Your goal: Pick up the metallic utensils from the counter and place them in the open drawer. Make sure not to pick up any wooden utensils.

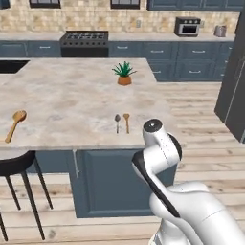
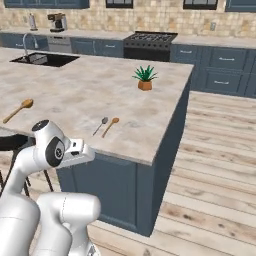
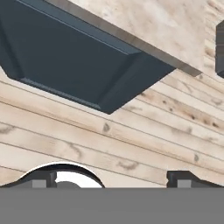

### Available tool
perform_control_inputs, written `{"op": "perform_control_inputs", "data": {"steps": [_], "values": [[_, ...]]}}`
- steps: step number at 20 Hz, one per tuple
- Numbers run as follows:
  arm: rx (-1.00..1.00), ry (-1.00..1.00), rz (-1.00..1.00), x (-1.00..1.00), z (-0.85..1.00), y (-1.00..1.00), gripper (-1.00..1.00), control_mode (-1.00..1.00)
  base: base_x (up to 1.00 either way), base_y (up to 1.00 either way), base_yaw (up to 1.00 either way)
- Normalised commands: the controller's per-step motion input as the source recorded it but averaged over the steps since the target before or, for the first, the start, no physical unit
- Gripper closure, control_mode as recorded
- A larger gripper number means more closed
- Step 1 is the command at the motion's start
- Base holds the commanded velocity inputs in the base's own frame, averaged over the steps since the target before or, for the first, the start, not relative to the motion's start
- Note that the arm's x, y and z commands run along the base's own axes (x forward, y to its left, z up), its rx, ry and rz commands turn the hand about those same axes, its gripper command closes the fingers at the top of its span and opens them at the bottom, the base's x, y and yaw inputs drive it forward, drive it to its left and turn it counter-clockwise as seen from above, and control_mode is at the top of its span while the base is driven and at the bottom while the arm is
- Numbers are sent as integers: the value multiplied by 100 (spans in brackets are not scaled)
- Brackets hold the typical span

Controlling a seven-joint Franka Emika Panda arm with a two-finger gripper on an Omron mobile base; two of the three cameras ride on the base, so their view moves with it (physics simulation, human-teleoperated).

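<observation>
Marbled stone covers the broad table [image 1: 72, 91], which stands over dark blue cabinets, and as far as I can judge nothing of the task is done yet. At the far left of the table lies a large wooden spoon [image 1: 16, 125], alone near the front edge; this one I must leave. More to the right, also near the front edge, lies the metal utensil [image 1: 117, 123]. It is small and grey with a round head, so to me it looks more like a little spoon than a knife. Just beside it on its right, nearly parallel, lies a small wooden spoon [image 1: 127, 122]; I cannot tell if the two touch. Behind them, well apart, stands a potted plant [image 1: 124, 74]. My pincer [image 3: 114, 179] is in front of the table, above its top, and it looks down at the wooden floor [image 3: 131, 144] and at a dark blue cabinet panel [image 3: 74, 57] under the stone edge. Its two fingertips [image 3: 43, 178] stand wide apart with nothing between them. So the whole job is left: to move forward over the table top and down to it, to take the metal utensil without catching its wooden neighbour, and to carry it to the open drawer, whose place I cannot tell from these views. The closeness of the two small utensils will ask, I think, for a careful grip.
</observation>
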Motion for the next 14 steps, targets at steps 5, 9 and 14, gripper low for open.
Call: {"op": "perform_control_inputs", "data": {"steps": [5,9,14], "values": [[0,0,0,0,0,0,-100,100,0,18,-35],[0,0,0,0,0,0,-100,100,0,64,-33],[0,0,0,0,0,0,-100,100,0,83,-33]]}}
